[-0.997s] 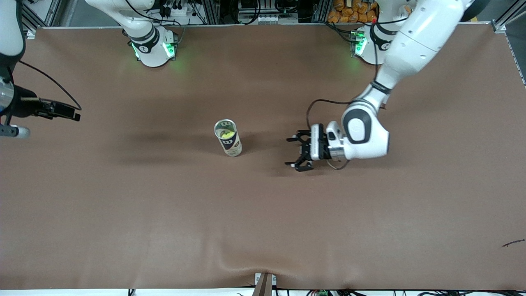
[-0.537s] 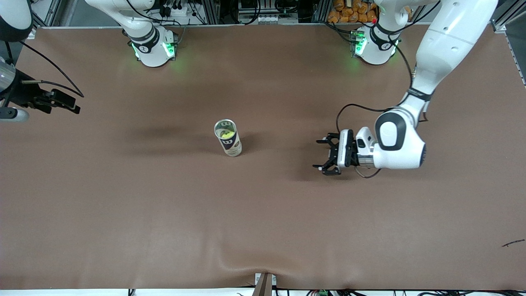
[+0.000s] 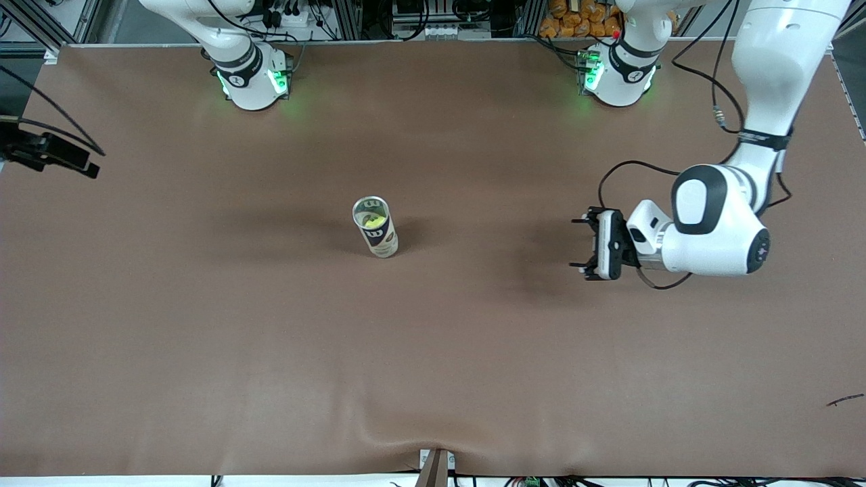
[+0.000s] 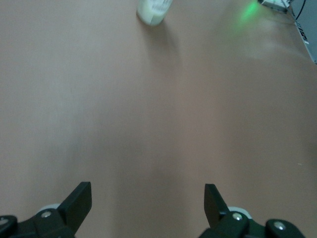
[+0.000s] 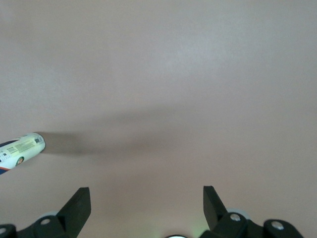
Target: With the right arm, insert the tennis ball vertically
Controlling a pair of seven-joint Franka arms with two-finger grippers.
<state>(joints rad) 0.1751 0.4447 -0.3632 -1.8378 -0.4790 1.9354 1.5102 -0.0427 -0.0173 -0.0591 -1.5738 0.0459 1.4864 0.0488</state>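
Note:
An upright tennis ball can [image 3: 380,238] stands mid-table, with a yellow-green tennis ball [image 3: 371,220] inside its open top. My right gripper [image 3: 82,162] is at the table edge at the right arm's end, well away from the can. In the right wrist view it is open and empty [image 5: 146,196], and the can [image 5: 22,148] shows at that view's edge. My left gripper [image 3: 577,243] is open and empty, low over the table toward the left arm's end, pointing at the can. The left wrist view [image 4: 147,191] shows the can's base [image 4: 153,10] well off.
The brown table cover [image 3: 433,365] has wrinkles along its near edge. Both arm bases [image 3: 252,81] [image 3: 617,74] stand along the edge farthest from the front camera. A small dark scrap [image 3: 846,400] lies near the front corner at the left arm's end.
My left gripper has drawn back from the can toward the left arm's end of the table. My right gripper has pulled away toward the table edge, mostly leaving the front view.

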